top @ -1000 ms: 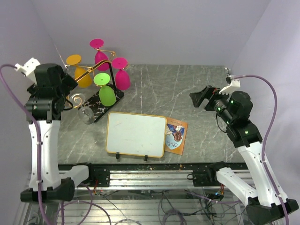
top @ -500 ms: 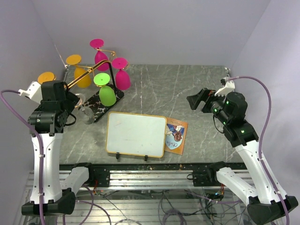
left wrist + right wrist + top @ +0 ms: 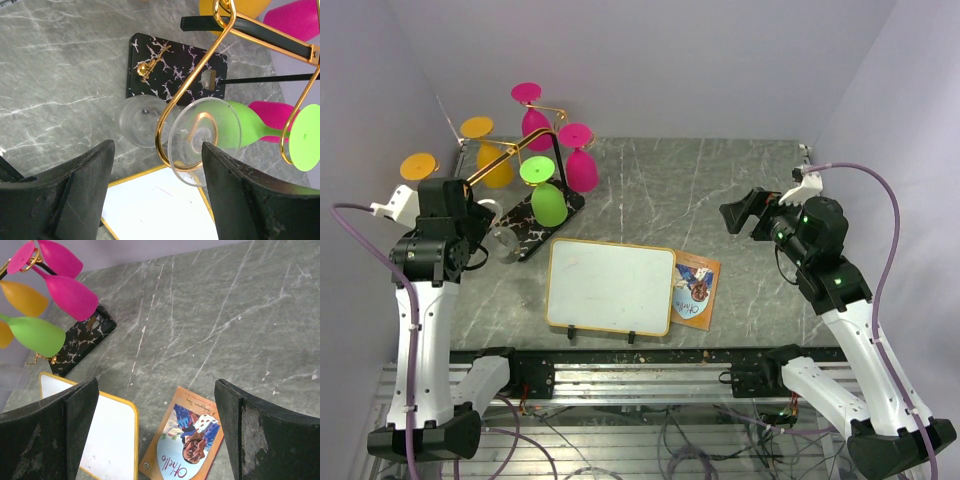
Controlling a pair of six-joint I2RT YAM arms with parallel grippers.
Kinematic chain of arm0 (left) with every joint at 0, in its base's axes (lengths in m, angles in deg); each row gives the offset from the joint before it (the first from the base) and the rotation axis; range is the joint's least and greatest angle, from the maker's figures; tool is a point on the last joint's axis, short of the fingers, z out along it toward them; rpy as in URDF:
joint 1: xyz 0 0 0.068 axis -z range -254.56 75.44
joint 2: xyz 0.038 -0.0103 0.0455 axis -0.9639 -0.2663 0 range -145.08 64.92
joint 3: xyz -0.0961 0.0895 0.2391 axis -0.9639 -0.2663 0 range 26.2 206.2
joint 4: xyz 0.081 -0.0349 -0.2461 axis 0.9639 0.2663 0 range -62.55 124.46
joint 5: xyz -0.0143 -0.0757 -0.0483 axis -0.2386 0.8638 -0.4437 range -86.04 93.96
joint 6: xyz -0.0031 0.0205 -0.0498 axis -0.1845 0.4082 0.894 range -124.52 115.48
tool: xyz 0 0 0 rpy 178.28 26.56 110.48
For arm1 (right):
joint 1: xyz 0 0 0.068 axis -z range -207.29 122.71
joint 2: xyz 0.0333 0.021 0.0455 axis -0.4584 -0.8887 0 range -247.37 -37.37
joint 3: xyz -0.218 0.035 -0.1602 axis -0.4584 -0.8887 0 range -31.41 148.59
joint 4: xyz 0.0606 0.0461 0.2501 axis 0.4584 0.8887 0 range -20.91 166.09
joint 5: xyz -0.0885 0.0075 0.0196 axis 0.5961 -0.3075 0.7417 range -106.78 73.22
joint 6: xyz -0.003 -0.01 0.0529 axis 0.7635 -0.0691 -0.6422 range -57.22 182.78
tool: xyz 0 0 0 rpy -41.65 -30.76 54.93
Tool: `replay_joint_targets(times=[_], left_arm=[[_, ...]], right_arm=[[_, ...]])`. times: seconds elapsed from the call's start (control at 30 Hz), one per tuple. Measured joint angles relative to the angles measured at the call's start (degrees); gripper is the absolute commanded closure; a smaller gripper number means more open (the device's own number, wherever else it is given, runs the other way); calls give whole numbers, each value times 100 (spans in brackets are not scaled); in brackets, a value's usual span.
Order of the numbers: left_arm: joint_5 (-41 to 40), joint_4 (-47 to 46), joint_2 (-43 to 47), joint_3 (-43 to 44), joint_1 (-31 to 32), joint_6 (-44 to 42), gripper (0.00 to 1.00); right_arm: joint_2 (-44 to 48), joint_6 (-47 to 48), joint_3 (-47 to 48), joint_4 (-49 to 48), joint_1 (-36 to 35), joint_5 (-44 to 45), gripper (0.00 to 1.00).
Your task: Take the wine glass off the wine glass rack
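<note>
The wine glass rack (image 3: 568,208) stands at the table's back left, with a black marble-look base (image 3: 170,70) and gold wire arms (image 3: 192,85). A clear wine glass (image 3: 204,132) hangs upside down from the nearest gold curl, its round foot facing the left wrist camera and its bowl (image 3: 503,242) low beside the base. My left gripper (image 3: 157,200) is open, just short of that foot, its right-hand finger in front of the foot's middle and touching nothing. My right gripper (image 3: 745,212) hovers open over the right of the table with nothing in it.
Pink (image 3: 582,170), green (image 3: 548,203) and orange (image 3: 498,165) glasses hang on the rack's other arms. A yellow-framed whiteboard (image 3: 610,285) lies in front of the rack. An orange book (image 3: 697,290) lies beside it. Walls close in at the left and the back.
My left arm has dropped and drawn nearer, which uncovers an orange glass foot at the far left. Its jaws have narrowed a little. The right arm has hardly shifted.
</note>
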Motion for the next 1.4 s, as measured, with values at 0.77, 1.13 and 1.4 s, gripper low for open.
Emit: replay_joint_targets(times=[0.77,1.13,1.4], left_arm=[[-13,-282,271,-334,0,601,52],[-2,-352,260,-345,0,649,47],[192,-280,240,-343,0,774,38]], right_arm=[[90,2,-2,4,-2,133,0],[87,0,-20,4,-2,157,0],[85,0,-35,4,-2,157,0]])
